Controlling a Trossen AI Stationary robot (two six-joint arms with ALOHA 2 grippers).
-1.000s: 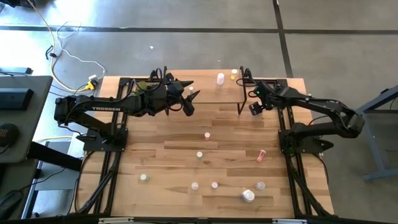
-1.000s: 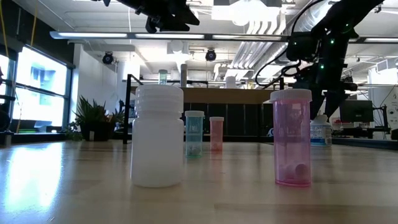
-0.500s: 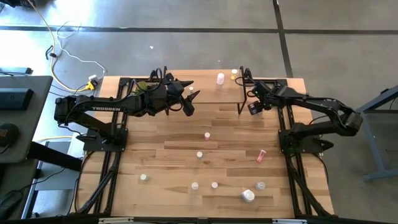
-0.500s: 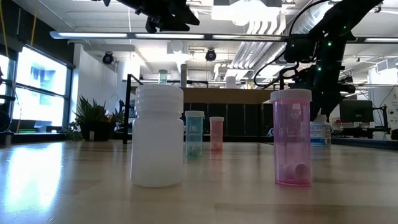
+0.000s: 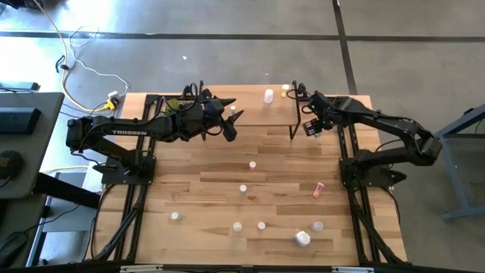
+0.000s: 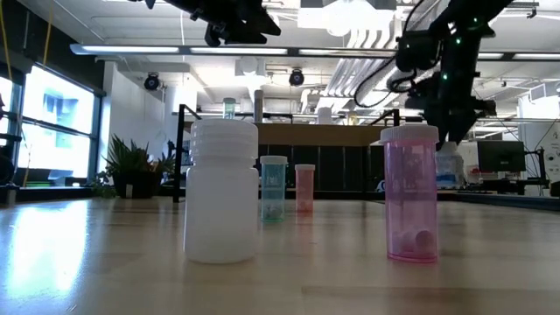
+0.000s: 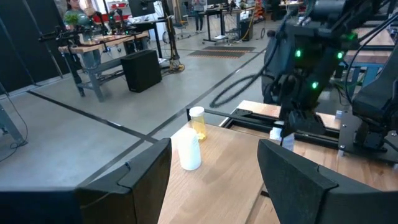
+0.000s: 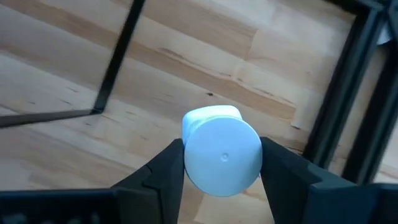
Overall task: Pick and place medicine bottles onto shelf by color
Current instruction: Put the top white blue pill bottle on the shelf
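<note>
— What stands nearest?
— A white bottle and a pink vial at the near edge.
— And the arms?
— The right gripper pinches a white-capped bottle by the shelf's right end; the left gripper hovers half open and empty over its left end.

Low light-wood shelf on thin black legs at the table's far edge. Three bottles upright on it: a white one and, just beside it, a smaller yellow one, and a third by the left pincer. A white-capped bottle sits between the right pincer's fingers, by the shelf's right end. Loose on the table: a pink tube lying on its side, a large white bottle, several tiny pale and pink bottles upright mid-table and toward the near edge.
</note>
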